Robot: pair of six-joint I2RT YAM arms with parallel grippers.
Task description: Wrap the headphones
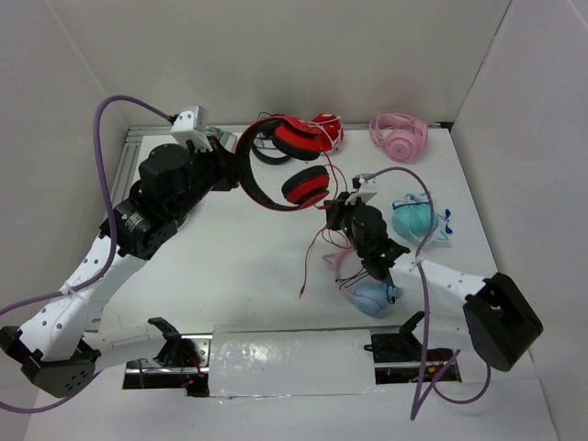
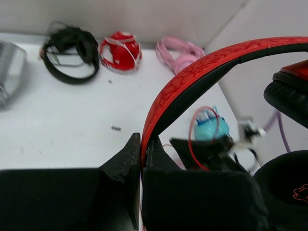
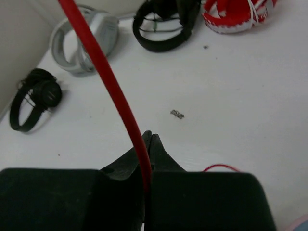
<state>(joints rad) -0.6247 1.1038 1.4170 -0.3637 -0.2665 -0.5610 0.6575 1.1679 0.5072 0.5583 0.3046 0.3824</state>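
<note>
Grip check: left gripper (image 2: 143, 140) shut on stiff headband (image 2: 192, 72) of headphones (image 1: 306, 186); right gripper (image 3: 147, 138), at its 4 o'clock, pinches limp, probably slippery cable (image 3: 107, 84).

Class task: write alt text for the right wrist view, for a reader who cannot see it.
The right gripper is shut on a thin red cable that rises up and left out of frame. Behind it, on the white table, lie large black headphones, silver-grey headphones, small black headphones and a folded red pair wound with white cord.
</note>
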